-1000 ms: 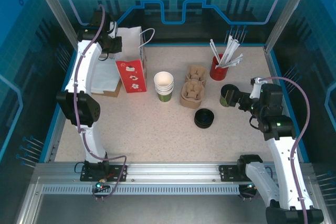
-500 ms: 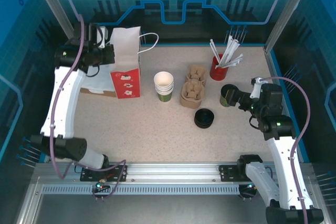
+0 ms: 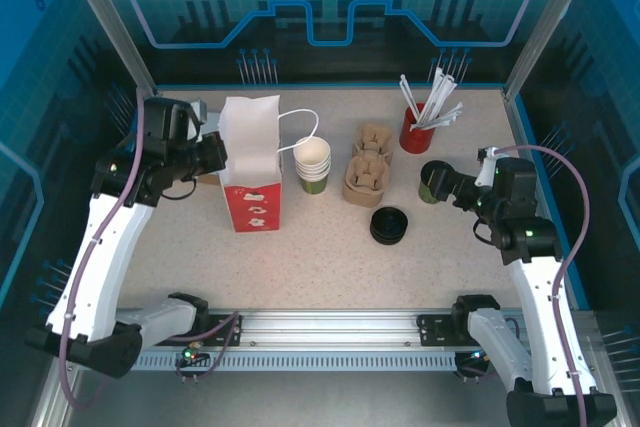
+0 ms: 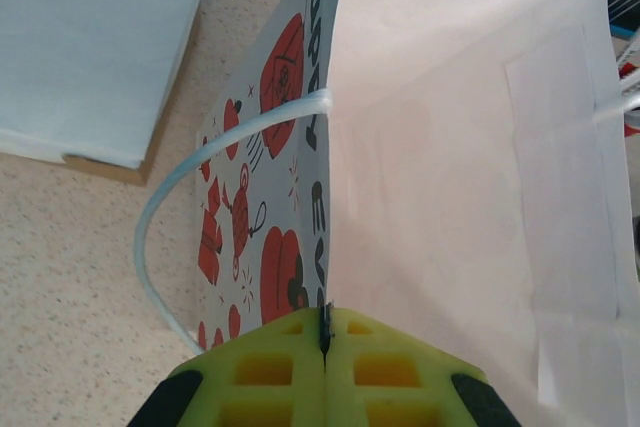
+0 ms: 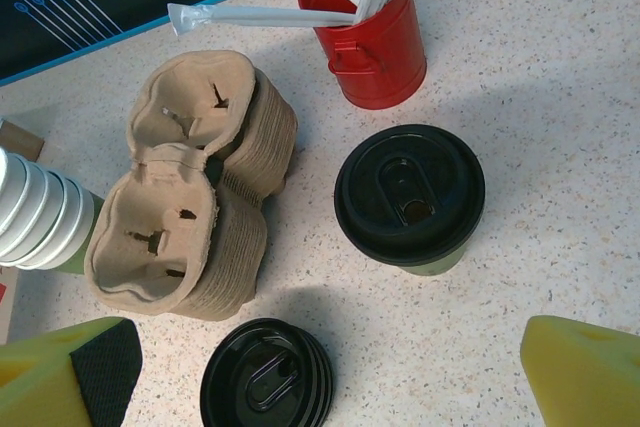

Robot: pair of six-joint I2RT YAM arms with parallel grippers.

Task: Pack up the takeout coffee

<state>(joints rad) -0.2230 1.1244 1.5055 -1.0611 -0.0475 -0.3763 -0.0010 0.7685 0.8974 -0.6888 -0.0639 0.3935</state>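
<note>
The takeout coffee [image 3: 434,182] stood upright and lidded at the right of the table [image 3: 320,262], just in front of the red straw tin [image 3: 416,129]. The right gripper [image 3: 462,192] sat just beside it with its fingers spread wide. In the right wrist view the cup [image 5: 410,197] lay ahead of the fingertips, nearer the right-hand one and not yet between them. The lid stack [image 3: 389,225] sat near the cup. The carrier trays [image 3: 366,175] and the stack of lidless cups [image 3: 312,162] lay between the cup and the paper bag [image 3: 250,162]. The bag stood upright at the left, well apart from the coffee. The left gripper [image 4: 323,347] was clamped on the bag's rim. The step in hand appeared to be the approach to grasp. The next move called for advancing the fingers around the cup wall below the lid, closing, then carrying the cup level over to the bag mouth.
</note>
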